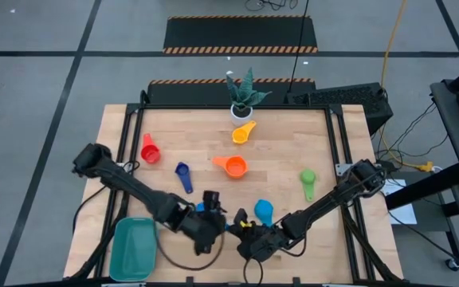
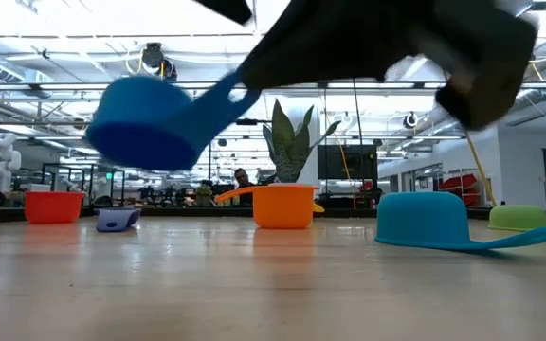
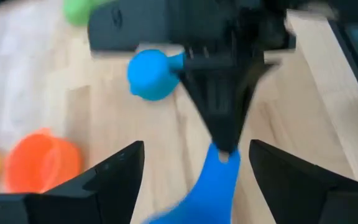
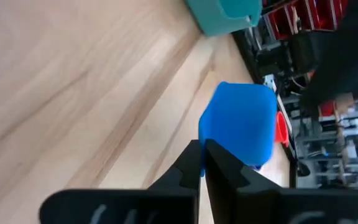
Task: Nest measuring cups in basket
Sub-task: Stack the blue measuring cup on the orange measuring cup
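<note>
A blue measuring cup (image 2: 145,118) hangs above the table near its front edge, with my right gripper (image 4: 201,163) shut on its handle. My left gripper (image 3: 196,168) is open. Its fingers stand on either side of that handle and touch nothing. A light blue cup (image 1: 263,210) lies mouth down on the wood just right of both grippers. Orange (image 1: 234,166), navy (image 1: 184,175), red (image 1: 150,150), yellow (image 1: 244,131) and green (image 1: 307,182) cups sit farther back. The teal basket (image 1: 134,247) rests at the front left corner. My right gripper pinches the blue cup's flat handle near its free end (image 3: 221,157) between its two fingers. The fingers come from the table's right, slanting down, and lie along the handle. The cup's bowl (image 4: 241,121) juts beyond the fingertips, tilted and lifted clear of the table.
A white pot with a green plant (image 1: 244,96) stands at the table's far edge. Black frame rails run along the left and right sides. Bare wood lies between the basket and the grippers.
</note>
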### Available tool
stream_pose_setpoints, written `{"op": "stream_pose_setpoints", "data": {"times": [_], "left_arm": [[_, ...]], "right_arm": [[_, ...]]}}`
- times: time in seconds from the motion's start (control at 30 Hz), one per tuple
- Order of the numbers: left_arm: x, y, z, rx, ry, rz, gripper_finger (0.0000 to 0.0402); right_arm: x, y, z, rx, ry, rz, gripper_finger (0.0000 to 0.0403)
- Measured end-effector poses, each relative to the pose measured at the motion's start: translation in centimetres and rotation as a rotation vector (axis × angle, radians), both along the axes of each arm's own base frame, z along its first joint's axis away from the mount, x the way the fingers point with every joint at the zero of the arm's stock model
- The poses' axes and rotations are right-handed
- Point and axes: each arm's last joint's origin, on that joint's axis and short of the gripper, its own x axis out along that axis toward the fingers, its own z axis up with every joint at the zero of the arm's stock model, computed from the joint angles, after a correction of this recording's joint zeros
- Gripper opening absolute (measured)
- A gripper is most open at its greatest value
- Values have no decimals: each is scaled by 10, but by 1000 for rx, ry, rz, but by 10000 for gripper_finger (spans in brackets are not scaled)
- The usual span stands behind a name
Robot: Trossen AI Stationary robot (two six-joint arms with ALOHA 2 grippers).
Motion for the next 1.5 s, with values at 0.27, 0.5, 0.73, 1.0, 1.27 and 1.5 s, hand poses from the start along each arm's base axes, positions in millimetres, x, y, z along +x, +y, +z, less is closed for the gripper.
{"op": "stream_pose_setpoints", "data": {"times": [0.27, 0.5, 0.73, 1.0, 1.27, 1.5], "left_arm": [[-39, -5, 34, 120, -126, 119, 264], [-53, -10, 31, 210, -156, 223, 240], [-52, -10, 20, 193, -167, 254, 229], [-24, 1, -14, 107, -322, 195, 227], [-2, 19, -25, -147, -635, 90, 227], [0, 30, -33, -254, -797, 77, 227]], "right_arm": [[-16, -11, 25, 135, 2, -158, 0], [-49, -36, 55, 320, -158, -414, 0], [-103, -60, 62, 436, -350, -499, 0], [-137, -78, 60, 560, -568, -424, 0], [-145, -83, 65, 648, -732, -321, 0], [-148, -79, 83, 774, -830, -140, 0]]}}
